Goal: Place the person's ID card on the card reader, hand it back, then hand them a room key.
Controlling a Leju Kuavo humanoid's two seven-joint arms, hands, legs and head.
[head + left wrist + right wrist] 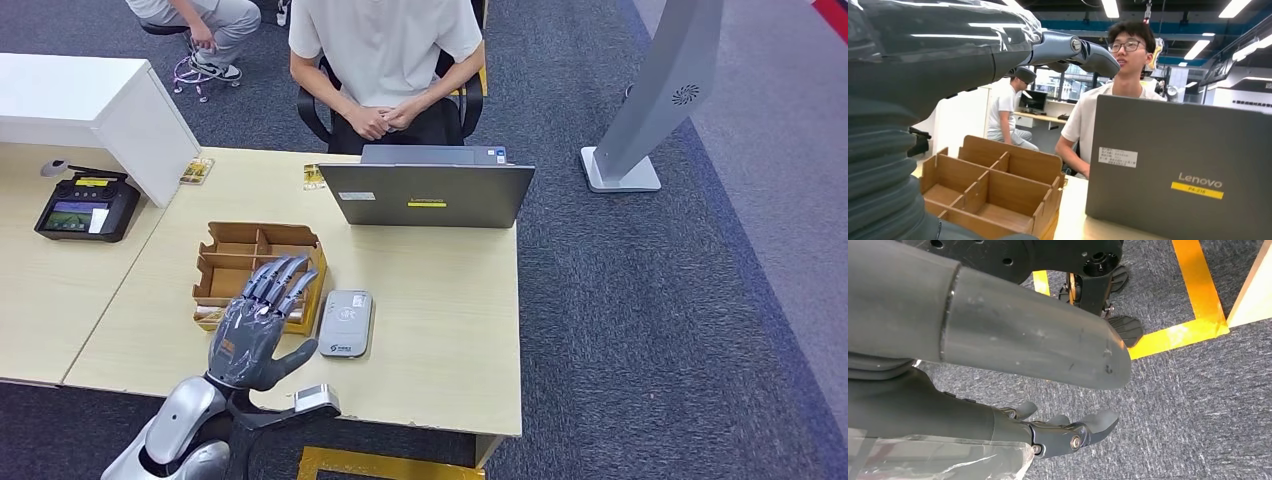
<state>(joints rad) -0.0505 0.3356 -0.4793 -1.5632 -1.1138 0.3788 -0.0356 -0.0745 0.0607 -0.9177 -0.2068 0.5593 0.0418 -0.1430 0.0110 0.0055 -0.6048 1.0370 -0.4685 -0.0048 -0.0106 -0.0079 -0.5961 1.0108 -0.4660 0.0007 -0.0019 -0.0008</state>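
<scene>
My left hand (256, 328) hovers with its fingers spread over the near side of a wooden compartment box (238, 262) and holds nothing. In the left wrist view its fingers (1083, 51) reach out above the box (993, 182). A grey card reader (346, 322) lies flat just right of the box with nothing on it. Two small cards (197, 170) (314, 177) lie near the table's far edge. The person (385, 50) sits behind a grey laptop (430, 192) with hands clasped. My right hand (1013, 425) hangs over the carpet, fingers loosely extended and empty.
A black device with a screen (85, 207) sits on the left table beside a white cabinet (100, 105). A grey floor stand (650, 100) rises on the right. A second person (205, 20) sits at the back left. Yellow tape (385, 462) marks the floor below the table edge.
</scene>
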